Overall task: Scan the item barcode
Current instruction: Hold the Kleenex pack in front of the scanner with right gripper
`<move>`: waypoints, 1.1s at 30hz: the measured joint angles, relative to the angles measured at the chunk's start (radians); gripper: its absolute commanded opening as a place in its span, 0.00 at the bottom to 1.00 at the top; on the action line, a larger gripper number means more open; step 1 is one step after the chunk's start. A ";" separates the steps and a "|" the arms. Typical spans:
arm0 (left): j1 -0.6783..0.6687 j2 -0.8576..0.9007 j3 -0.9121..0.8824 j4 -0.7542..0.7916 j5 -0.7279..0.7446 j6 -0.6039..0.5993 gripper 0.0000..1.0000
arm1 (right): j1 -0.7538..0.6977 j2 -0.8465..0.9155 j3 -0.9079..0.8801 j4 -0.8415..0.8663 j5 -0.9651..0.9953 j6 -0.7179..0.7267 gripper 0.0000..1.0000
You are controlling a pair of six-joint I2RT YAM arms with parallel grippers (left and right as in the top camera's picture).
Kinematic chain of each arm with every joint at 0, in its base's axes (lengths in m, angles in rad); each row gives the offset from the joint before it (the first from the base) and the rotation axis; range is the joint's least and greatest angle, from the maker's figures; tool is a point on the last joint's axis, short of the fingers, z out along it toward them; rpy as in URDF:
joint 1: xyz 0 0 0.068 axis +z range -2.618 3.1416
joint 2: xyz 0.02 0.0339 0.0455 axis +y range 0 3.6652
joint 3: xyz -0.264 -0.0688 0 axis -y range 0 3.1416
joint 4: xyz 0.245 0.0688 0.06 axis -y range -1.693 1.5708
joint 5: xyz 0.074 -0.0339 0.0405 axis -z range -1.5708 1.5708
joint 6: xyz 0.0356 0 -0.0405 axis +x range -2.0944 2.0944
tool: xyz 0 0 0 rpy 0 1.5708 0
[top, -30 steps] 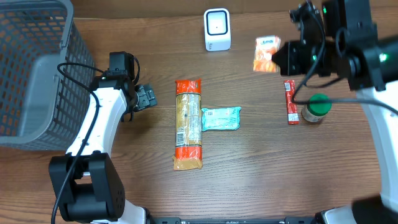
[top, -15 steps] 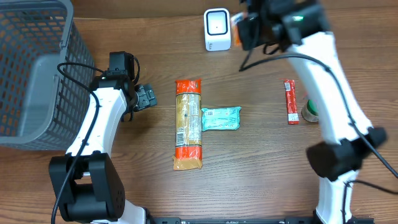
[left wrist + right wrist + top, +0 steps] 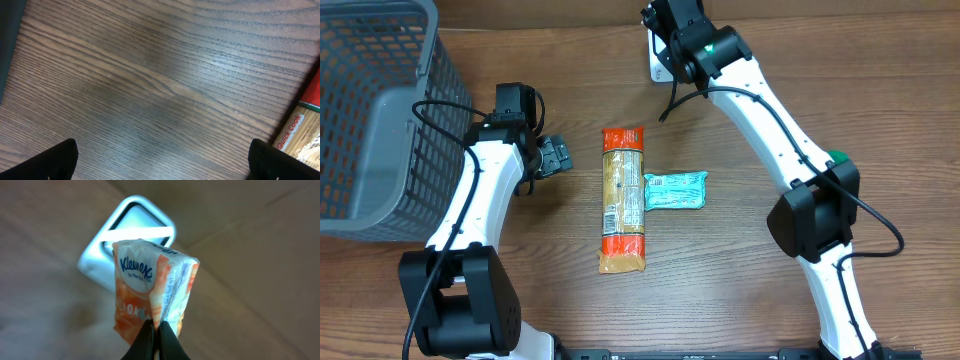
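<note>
Right wrist: jaws pinch Kleenex pack (image 3: 150,295) near white scanner (image 3: 134,219).

Light: even, bright | glare: table (image 3: 200,60) sheen | blur: right-wrist background

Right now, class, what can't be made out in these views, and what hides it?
Barcode of the Kleenex pack: right wrist view shows only logo face and side.
Lower part of the scanner: behind the pack there; overhead, the right arm covers most of it.
Pasta packet: left wrist view, cut by the right edge.
Green cap: overhead, its container is under the right arm.
</note>
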 measured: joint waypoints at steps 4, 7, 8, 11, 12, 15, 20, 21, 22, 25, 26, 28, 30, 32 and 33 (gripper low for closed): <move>0.000 0.000 0.000 0.000 0.000 0.000 1.00 | 0.000 0.035 0.000 0.095 0.059 -0.070 0.04; 0.000 0.000 0.000 0.000 0.000 0.000 1.00 | 0.000 0.051 0.000 0.154 0.081 -0.139 0.04; 0.000 0.000 0.000 0.000 0.000 0.000 1.00 | 0.000 0.055 0.000 0.171 0.084 -0.159 0.04; 0.000 0.000 0.000 0.000 0.000 0.000 1.00 | 0.000 0.066 0.000 0.219 0.096 -0.219 0.04; 0.000 0.000 0.000 0.000 0.000 0.000 1.00 | 0.000 0.070 0.000 0.240 0.102 -0.236 0.04; 0.000 0.000 0.000 0.000 0.000 0.000 1.00 | 0.000 0.085 0.000 0.283 0.109 -0.268 0.04; 0.000 0.000 0.000 0.000 0.000 0.000 1.00 | 0.000 0.119 0.000 0.311 0.117 -0.304 0.04; 0.000 0.000 0.000 0.000 0.000 0.000 1.00 | 0.000 0.129 0.000 0.314 0.118 -0.315 0.04; 0.000 0.000 0.000 0.000 0.000 0.000 1.00 | 0.000 0.142 0.000 0.315 0.118 -0.326 0.04; 0.000 0.000 0.000 0.000 0.000 0.000 1.00 | 0.000 0.188 -0.005 0.327 0.128 -0.354 0.04; 0.000 0.000 0.000 0.000 0.000 0.000 1.00 | 0.000 0.194 -0.006 0.327 0.129 -0.357 0.04; 0.000 0.000 0.000 0.000 0.000 0.000 1.00 | 0.000 0.210 -0.007 0.346 0.135 -0.368 0.04; 0.000 0.000 0.000 0.000 0.000 0.000 1.00 | 0.000 0.213 -0.007 0.364 0.143 -0.373 0.04; 0.000 0.000 0.000 0.000 0.000 0.000 1.00 | 0.000 0.213 -0.007 0.394 0.157 -0.384 0.04; 0.000 0.000 0.000 0.000 0.000 0.000 1.00 | 0.002 0.213 -0.007 0.402 0.164 -0.394 0.04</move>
